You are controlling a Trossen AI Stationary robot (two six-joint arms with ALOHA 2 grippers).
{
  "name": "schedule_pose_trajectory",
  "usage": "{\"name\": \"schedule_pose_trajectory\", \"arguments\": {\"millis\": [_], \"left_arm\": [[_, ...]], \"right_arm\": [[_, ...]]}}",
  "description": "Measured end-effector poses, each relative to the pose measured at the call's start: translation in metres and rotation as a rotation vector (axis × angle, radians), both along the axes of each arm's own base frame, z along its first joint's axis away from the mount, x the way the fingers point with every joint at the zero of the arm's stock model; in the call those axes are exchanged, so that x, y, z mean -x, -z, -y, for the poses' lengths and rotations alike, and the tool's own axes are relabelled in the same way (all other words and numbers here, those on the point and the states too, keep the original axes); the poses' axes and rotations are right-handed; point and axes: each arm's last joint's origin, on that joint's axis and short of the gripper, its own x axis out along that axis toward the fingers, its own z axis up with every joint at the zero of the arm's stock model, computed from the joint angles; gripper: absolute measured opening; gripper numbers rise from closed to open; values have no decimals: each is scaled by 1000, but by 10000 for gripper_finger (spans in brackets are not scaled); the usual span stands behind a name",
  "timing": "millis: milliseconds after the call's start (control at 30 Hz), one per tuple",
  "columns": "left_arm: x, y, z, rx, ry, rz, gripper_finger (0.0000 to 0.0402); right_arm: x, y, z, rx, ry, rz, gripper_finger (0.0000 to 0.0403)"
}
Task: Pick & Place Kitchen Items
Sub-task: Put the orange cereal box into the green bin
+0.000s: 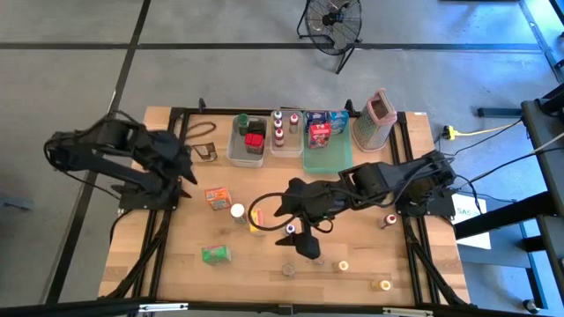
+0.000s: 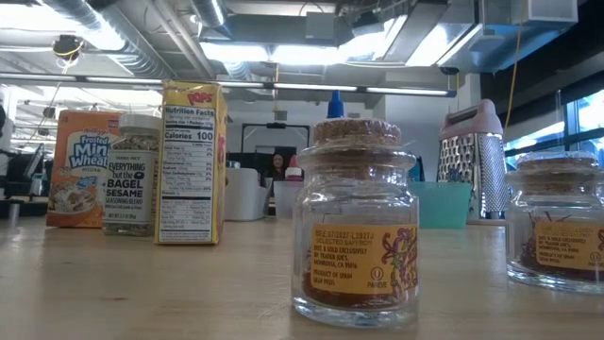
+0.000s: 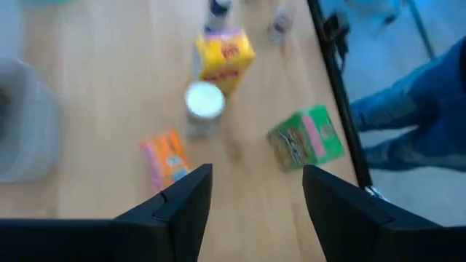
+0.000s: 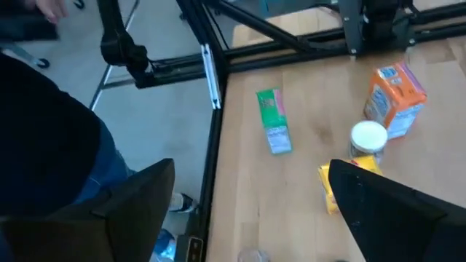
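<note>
Seen from above, the right gripper [image 1: 284, 210] is stretched out over the middle of the wooden table [image 1: 176, 264], its fingers spread wide with nothing between them. Just beside its tip, toward the left arm, three kitchen items are clustered: a yellow box [image 1: 256, 225] nearest the fingers, a white-capped seasoning jar [image 1: 237, 212] touching or nearly touching that box, and an orange cereal box [image 1: 217, 196] a little beyond. A green box [image 1: 215, 254] lies flat, apart from the cluster, nearer the table's front edge.

The left gripper [image 1: 187, 167] hovers at its own side of the table, fingers parted at a middling width and empty — the orange cereal box lies just ahead of it.

So the yellow box and the jar are judged closer to the right gripper, the orange box closer to the left one. In the right wrist view the green box [image 4: 274, 121] is seen lying with its long axis roughly along that gripper's line of sight, well ahead.
</note>
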Motion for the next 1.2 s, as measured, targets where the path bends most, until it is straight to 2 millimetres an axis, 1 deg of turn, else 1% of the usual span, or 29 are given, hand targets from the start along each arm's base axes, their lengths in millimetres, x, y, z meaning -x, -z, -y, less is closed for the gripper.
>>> {"name": "schedule_pose_trajectory", "arguments": {"millis": [67, 133, 200, 267, 433, 600, 733, 800, 1000, 1100, 1200], "left_arm": [[4, 19, 0, 2, 1, -22, 215], [9, 33, -2, -49, -21, -43, 217], [14, 43, -4, -81, -86, -58, 216], [15, 48, -4, -60, -122, -38, 214], [19, 44, -4, -6, -151, 48, 214], [23, 39, -3, 34, -108, 120, 213], [26, 35, -4, 22, -127, 191, 216], [28, 33, -5, 12, -157, 223, 223], [31, 25, -7, -12, -177, 335, 251], [31, 22, -7, -47, -176, 383, 271], [32, 22, -7, -33, -153, 393, 290]], "right_arm": [[-4, -1, -5, -16, -8, 37, 366], [-5, 0, -11, -26, -21, 56, 366], [-7, 0, -15, -32, -29, 73, 366], [-8, -1, -16, -37, -32, 87, 366], [-10, -1, -17, -43, -33, 102, 366], [-10, -2, -18, -48, -33, 114, 366], [-12, 1, -19, -33, -35, 114, 366], [-14, 4, -21, -5, -28, 111, 366], [-20, 16, -24, 10, -37, 74, 366], [-19, 18, -23, 26, -40, 54, 366], [-20, 20, -18, 47, -33, 31, 366]]}}
